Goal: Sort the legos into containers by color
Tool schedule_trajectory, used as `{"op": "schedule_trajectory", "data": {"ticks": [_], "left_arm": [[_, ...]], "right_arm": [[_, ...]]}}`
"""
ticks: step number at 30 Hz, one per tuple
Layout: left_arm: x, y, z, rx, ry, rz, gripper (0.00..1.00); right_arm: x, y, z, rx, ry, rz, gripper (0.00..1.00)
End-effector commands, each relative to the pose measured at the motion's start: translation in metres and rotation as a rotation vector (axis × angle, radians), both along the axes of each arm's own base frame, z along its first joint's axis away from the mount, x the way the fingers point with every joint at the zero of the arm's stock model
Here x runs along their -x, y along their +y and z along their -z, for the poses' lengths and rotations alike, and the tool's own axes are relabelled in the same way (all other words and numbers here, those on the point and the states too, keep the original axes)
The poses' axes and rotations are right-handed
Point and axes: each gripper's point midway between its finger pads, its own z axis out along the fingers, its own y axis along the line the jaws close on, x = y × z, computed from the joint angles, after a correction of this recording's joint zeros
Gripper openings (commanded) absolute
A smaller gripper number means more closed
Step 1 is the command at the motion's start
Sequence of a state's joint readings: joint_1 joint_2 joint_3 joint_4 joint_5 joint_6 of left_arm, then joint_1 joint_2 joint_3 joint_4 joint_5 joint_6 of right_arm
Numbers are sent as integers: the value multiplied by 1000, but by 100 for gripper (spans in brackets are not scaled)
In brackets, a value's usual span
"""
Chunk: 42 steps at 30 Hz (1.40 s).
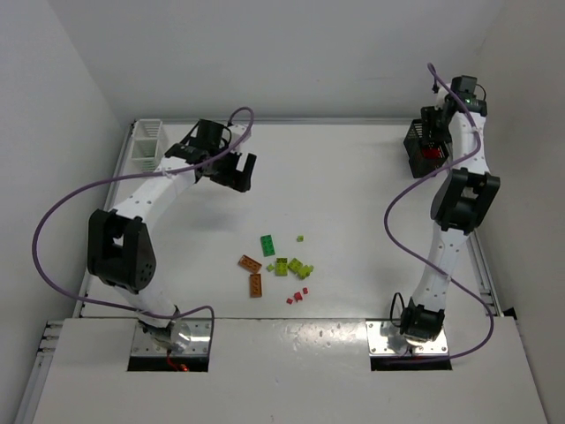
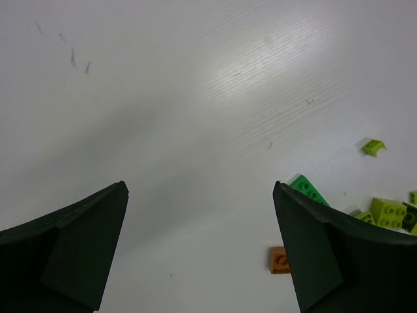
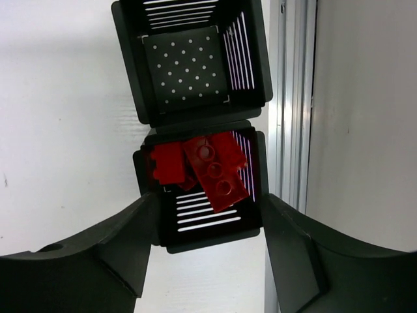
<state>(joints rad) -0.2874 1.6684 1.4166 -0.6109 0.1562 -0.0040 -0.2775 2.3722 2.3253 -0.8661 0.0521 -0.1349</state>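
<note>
Fingers first: the left gripper (image 2: 201, 192) is hanging released, spread wide and gripping nothing, with both fingers (image 2: 65, 254) floating over bare table (image 2: 195, 78). Just past its right finger, around 4 o'clock in the left wrist view, some of the loose legos (image 1: 278, 269) are peeking in. I'm seeing a green brick (image 2: 305, 188), an orange brick (image 2: 280, 261) half hidden behind the fingertip, and a couple of lime bricks (image 2: 389, 210). One tiny lime piece (image 2: 373, 147) is sitting apart at 3 o'clock.

Right gripper (image 3: 210, 202) is spread apart too, holding nothing, and it's hovering right above the black container (image 3: 257, 62). The wrist cam is showing two cells there. The 12 o'clock cell is showing just its dotted floor, while the 6 o'clock cell is carrying a few red bricks (image 3: 212, 166) piled at odd angles.

From overhead, the black container is sitting at 2 o'clock on the table, near the right edge. The white container (image 1: 146, 144) is sitting at 10 o'clock in the far left corner, near the left gripper. Can't tell what's inside it. The loose pile is lying around 6 o'clock from table centre, between the two arms and well apart from both containers, with tiny red bits (image 1: 296, 299) on its near side.
</note>
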Motion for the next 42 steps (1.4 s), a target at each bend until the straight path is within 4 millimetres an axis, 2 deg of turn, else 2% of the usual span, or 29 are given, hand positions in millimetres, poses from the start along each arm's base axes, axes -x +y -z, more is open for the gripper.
{"op": "schedule_trajectory", "data": {"ticks": [1,2,3,5,6,7,8,9,10,11,12,13,14,15,17,18,21,23,24,26,29,31,34,38,39,42], "left_arm": [[11,-17,-26,64,-67,132,100],[17,-20,-27,77,-70,168,100],[23,-23,-23,82,-54,206,100],[38,-34,-16,63,-51,305,100],[46,-37,-16,50,-55,338,98],[58,-47,-9,23,-54,399,97],[63,-49,-1,-7,-46,413,96],[70,-54,5,-24,-39,443,94],[81,-67,7,-42,-46,496,90],[87,-66,17,-82,-31,495,87],[89,-69,18,-102,-36,502,84],[98,-76,26,-109,-4,494,80],[97,-76,38,-137,26,463,78],[97,-79,42,-142,42,438,75],[101,-88,54,-146,92,373,74],[104,-90,63,-155,119,358,75],[117,-96,78,-144,184,302,79],[123,-107,82,-136,207,268,80],[120,-101,94,-195,208,220,80],[118,-101,96,-276,193,142,80],[115,-101,99,-279,176,24,80],[115,-97,105,-284,185,-35,84],[114,-94,113,-302,195,-61,89],[109,-85,122,-277,246,-105,89],[114,-87,133,-264,297,-92,89],[113,-87,143,-231,360,-93,87]], "right_arm": [[-3,6,-45,-17,-92,-25,66],[0,11,-49,-37,-94,-41,66],[6,18,-70,-55,-126,-52,66],[22,38,-73,-129,-111,-103,65],[35,51,-61,-162,-69,-122,65],[45,57,-87,-159,-118,-137,63],[52,72,-90,-189,-124,-171,62],[69,80,-73,-220,-79,-187,62],[76,91,-76,-258,-92,-218,62],[86,97,-93,-259,-129,-234,60],[99,104,-81,-291,-95,-231,59],[107,110,-80,-313,-91,-243,59],[117,115,-89,-321,-108,-244,59],[129,118,-77,-338,-80,-231,59],[137,122,-78,-340,-96,-239,59],[148,127,-75,-359,-88,-235,59],[158,130,-66,-371,-71,-225,59],[163,133,-69,-377,-77,-231,59],[166,135,-63,-390,-63,-233,59],[170,137,-61,-395,-64,-226,59],[173,138,-57,-396,-61,-225,59],[172,138,-55,-396,-61,-225,59],[172,138,-55,-396,-61,-225,59],[172,139,-52,-407,-55,-229,59],[174,139,-48,-411,-45,-226,59],[174,139,-48,-411,-45,-226,59]]}}
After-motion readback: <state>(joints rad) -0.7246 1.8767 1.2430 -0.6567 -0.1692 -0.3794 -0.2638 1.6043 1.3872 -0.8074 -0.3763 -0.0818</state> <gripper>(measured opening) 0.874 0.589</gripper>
